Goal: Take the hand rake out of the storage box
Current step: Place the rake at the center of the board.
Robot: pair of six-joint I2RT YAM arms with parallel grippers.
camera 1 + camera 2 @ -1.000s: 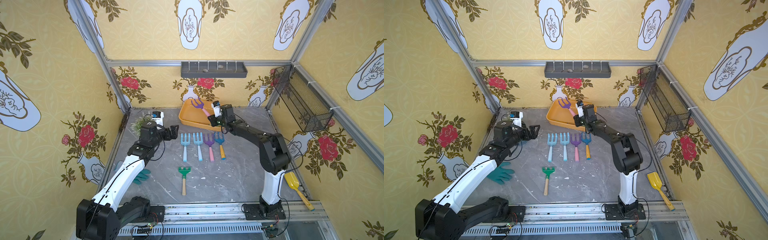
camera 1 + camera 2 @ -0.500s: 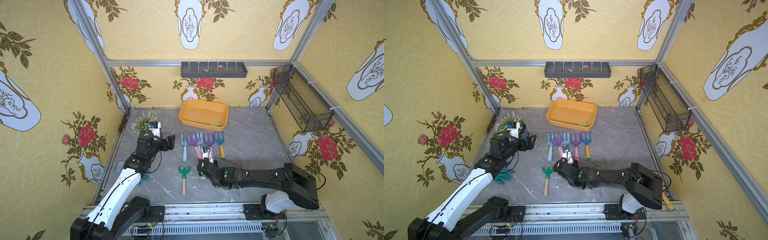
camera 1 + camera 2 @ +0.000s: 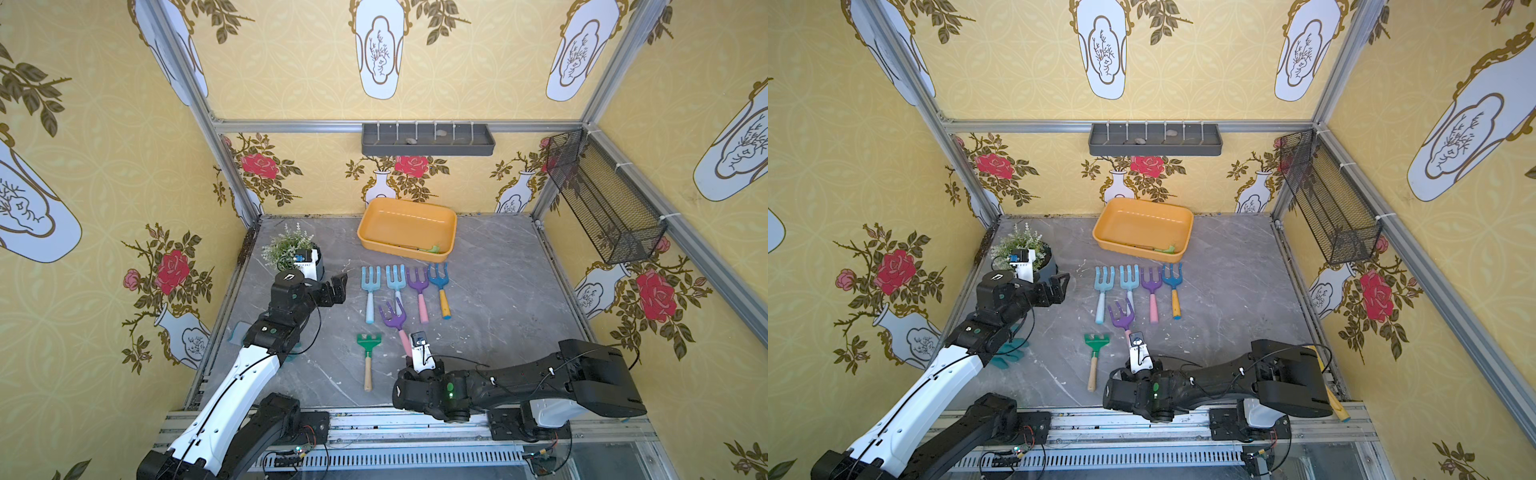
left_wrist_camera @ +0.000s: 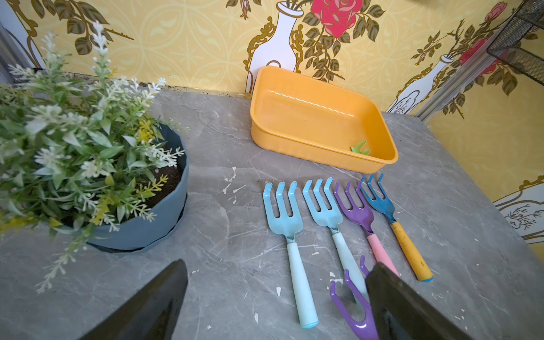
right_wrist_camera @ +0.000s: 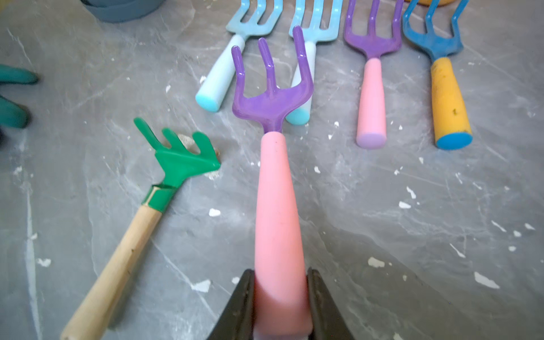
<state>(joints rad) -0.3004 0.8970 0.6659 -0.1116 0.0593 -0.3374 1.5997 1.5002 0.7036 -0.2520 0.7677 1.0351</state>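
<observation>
The hand rake (image 5: 276, 206) has a purple three-pronged head (image 3: 392, 318) and a pink handle. My right gripper (image 5: 281, 270) is shut on the handle's thick end, low over the front of the table. The prongs point toward the back, over the end of a light blue rake's handle. The storage box (image 3: 405, 226), an orange-yellow tray, stands by the back wall in both top views (image 3: 1142, 224), and a small green piece (image 4: 360, 147) lies in its near corner. My left gripper (image 4: 279, 270) is open and holds nothing, beside the plant pot (image 3: 291, 253).
Four rakes lie in a row (image 3: 405, 286) in front of the box. A green rake with a wooden handle (image 3: 368, 357) lies left of the held one. A teal glove (image 3: 1011, 353) sits under the left arm. A wire basket (image 3: 602, 199) hangs on the right wall.
My right gripper has carried the purple rake from the storage box to the front of the table, and the arm has folded low. The left arm has drawn back a little.
</observation>
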